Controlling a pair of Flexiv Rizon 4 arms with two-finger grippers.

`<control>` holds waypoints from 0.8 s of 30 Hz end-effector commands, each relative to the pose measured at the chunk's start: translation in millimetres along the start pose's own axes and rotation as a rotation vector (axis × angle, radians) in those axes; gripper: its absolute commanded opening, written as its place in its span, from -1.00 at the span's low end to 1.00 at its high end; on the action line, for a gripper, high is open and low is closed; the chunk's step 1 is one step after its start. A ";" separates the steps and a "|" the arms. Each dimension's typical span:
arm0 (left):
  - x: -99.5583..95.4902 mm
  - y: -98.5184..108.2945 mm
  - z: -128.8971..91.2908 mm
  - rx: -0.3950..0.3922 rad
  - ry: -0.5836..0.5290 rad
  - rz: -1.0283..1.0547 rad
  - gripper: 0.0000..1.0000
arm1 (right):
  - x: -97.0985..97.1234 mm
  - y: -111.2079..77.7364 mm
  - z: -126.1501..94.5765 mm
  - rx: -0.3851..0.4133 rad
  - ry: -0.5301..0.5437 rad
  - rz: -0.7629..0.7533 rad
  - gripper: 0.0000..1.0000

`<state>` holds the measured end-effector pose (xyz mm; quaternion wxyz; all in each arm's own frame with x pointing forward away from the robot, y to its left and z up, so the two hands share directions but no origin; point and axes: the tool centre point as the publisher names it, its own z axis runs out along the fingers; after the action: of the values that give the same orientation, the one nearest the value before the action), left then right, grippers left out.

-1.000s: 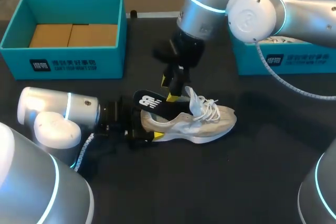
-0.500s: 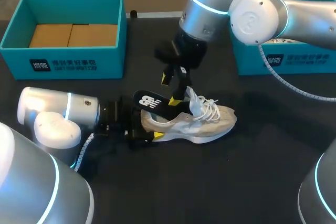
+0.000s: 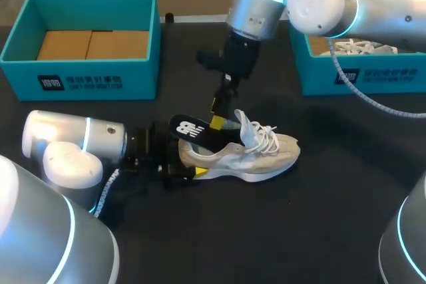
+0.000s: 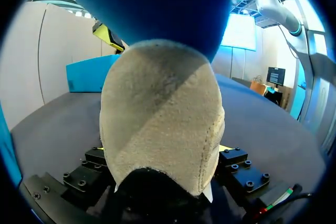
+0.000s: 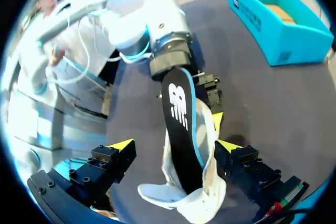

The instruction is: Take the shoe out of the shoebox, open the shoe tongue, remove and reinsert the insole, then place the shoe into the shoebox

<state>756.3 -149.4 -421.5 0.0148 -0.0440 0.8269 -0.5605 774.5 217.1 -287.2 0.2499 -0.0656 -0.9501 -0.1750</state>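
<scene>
Holding the shoe (image 3: 249, 152) steady on the table (image 3: 319, 224), my left gripper (image 3: 181, 167) clamps its heel. Insole (image 3: 192, 129) half out, insole step underway. My right gripper (image 3: 217, 114) hangs spread above it; next, pinch the insole.

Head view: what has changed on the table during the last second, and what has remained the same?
The right arm lifted its wrist slightly, tilting the open right gripper steeper, while its tips stayed by the insole. Nothing was visibly grasped or released. The shoe, the protruding insole and the left gripper at the heel stayed put.
</scene>
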 end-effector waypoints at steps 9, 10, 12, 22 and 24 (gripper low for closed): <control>-1.1 0.6 1.3 -0.003 0.001 -0.001 -1.00 | -5.8 3.2 13.1 -0.058 0.182 0.114 -0.10; -1.1 0.6 1.3 -0.003 0.001 -0.001 -1.00 | -6.6 2.5 14.0 -0.059 0.183 0.115 -0.10; -1.1 0.6 1.3 -0.003 0.001 -0.001 -1.00 | -8.3 2.0 15.5 -0.060 0.188 0.115 -0.10; -1.1 0.6 1.3 -0.003 0.001 -0.001 -1.00 | -11.2 4.1 28.1 -0.052 0.234 0.103 -0.15; -1.1 0.6 1.3 -0.003 0.001 -0.001 -1.00 | -13.3 2.8 29.3 -0.055 0.229 0.108 -0.15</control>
<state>756.3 -149.4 -421.5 0.0148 -0.0440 0.8269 -0.5604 770.9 227.5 -312.0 0.3613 -0.1036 -0.9061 -0.1940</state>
